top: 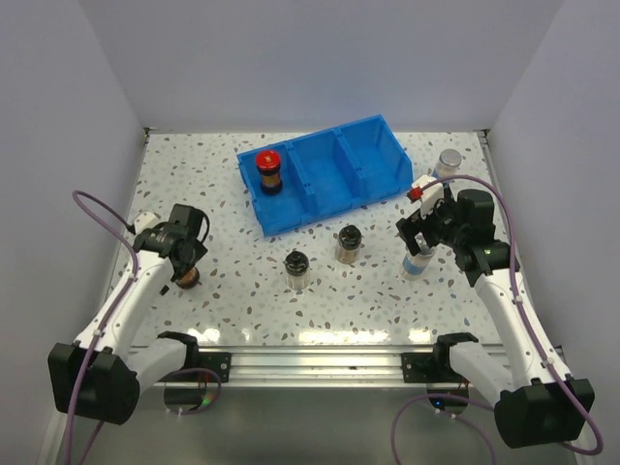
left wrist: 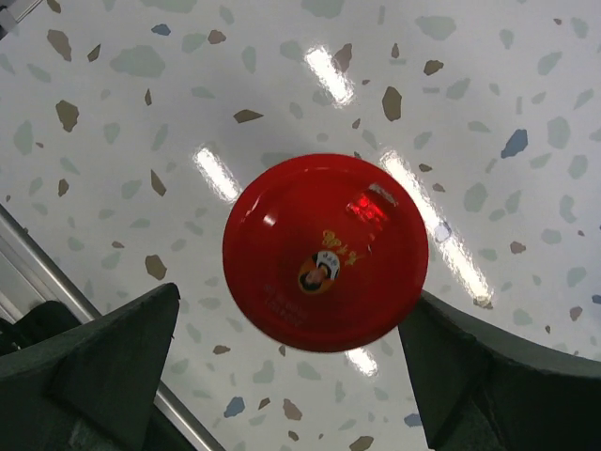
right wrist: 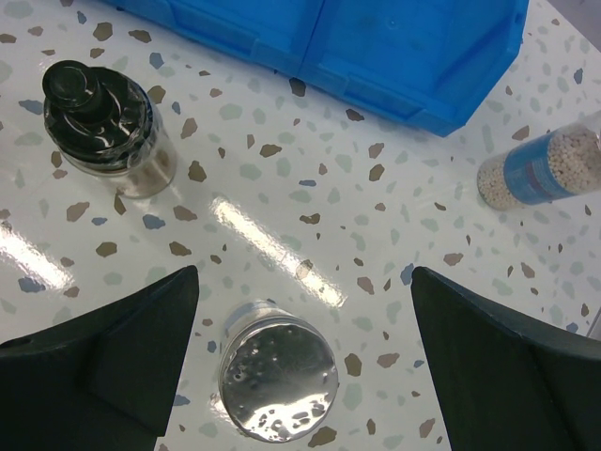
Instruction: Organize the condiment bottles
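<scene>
Gleaming speckled table [top: 232, 281], white walls [top: 291, 58], left fingers [left wrist: 103, 376] and right fingers [right wrist: 103, 366] spread apart

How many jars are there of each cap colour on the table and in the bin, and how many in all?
Red-capped jars: 2
Black-capped jars: 2
Silver-capped jars: 2
Total: 6
</scene>
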Tool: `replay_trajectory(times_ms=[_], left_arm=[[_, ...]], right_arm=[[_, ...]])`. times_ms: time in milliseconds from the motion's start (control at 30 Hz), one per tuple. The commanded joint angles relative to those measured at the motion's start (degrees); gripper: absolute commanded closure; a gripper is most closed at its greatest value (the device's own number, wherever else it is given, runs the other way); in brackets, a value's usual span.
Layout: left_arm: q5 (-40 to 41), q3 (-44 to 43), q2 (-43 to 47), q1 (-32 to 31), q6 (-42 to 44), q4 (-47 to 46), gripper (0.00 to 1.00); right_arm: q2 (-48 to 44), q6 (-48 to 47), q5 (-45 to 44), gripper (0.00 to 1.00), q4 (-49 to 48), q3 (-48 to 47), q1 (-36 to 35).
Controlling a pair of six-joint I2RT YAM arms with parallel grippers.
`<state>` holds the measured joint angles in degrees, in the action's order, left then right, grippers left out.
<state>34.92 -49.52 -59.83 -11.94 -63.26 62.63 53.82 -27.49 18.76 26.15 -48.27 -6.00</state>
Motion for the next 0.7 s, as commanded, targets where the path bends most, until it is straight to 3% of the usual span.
replay_trajectory(times_ms=[0, 133, 333, 533, 633, 667], left_arm=[[-2.4, 1.3, -3.3, 5.0, 5.7, -9.0, 0.00], [-5.8, 2.0, -5.6, 5.2, 9.6, -14.6, 0.00], [-3.2, 3.0, -4.9, 6.0, 11.7, -16.4, 0.03], [-2.7, 3.8, -3.4, 8.3, 14.1, -18.9, 0.18], [-2.2, 3.3, -3.1, 8.7, 15.6, -19.7, 0.46], [-2.3, 2.9, -2.7, 8.7, 16.4, -19.8, 0.75]], right_arm=[[-0.6, 0.0, -0.5, 0.02, -1.5, 0.1, -0.2], [-0.5, 0.0, -0.6, 0.01, -1.5, 0.1, -0.2], [-0.4, -0.1, -0.5, 0.01, -1.5, 0.2, -0.2], [-0.6, -0.2, -0.8, 0.01, -1.5, 0.2, -0.2], [-0.7, -0.2, -0.9, 0.01, -1.5, 0.2, -0.2], [-0.6, -0.2, -0.9, 0.02, -1.5, 0.1, -0.2]])
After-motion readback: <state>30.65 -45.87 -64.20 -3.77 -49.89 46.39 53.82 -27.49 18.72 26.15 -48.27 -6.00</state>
